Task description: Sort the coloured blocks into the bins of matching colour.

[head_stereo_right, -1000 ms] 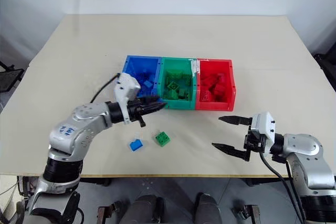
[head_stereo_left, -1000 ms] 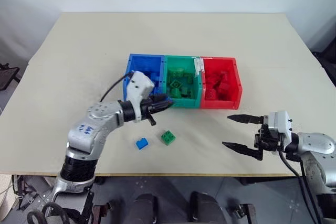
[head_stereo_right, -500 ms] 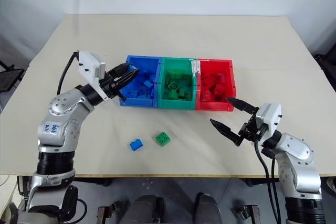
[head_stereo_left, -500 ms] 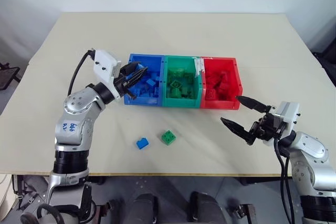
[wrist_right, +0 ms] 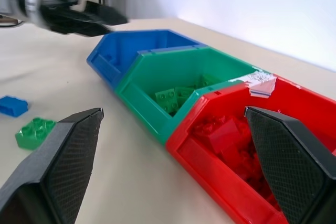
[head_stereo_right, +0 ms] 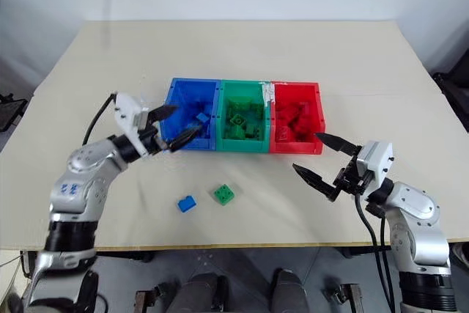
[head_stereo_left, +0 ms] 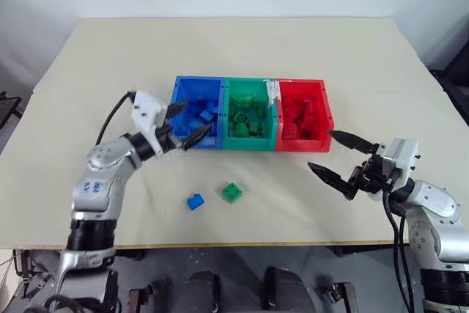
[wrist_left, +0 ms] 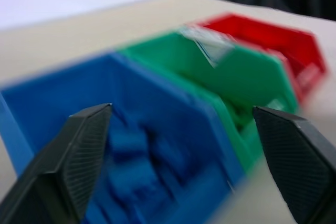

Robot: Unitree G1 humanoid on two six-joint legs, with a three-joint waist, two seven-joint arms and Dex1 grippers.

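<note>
on table (head_stereo_left: 352, 56), bins (head_stereo_left: 249, 115) row runs left-right.

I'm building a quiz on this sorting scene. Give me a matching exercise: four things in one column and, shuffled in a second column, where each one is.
Things:
1. blue block
2. green bin
3. left gripper
4. red bin

Places:
A. middle of the row of bins
B. loose on the table, in front of the bins
C. end of the row on the robot's right
D. at the blue bin's near left corner

Pairs: 1-B, 2-A, 3-D, 4-C
</note>
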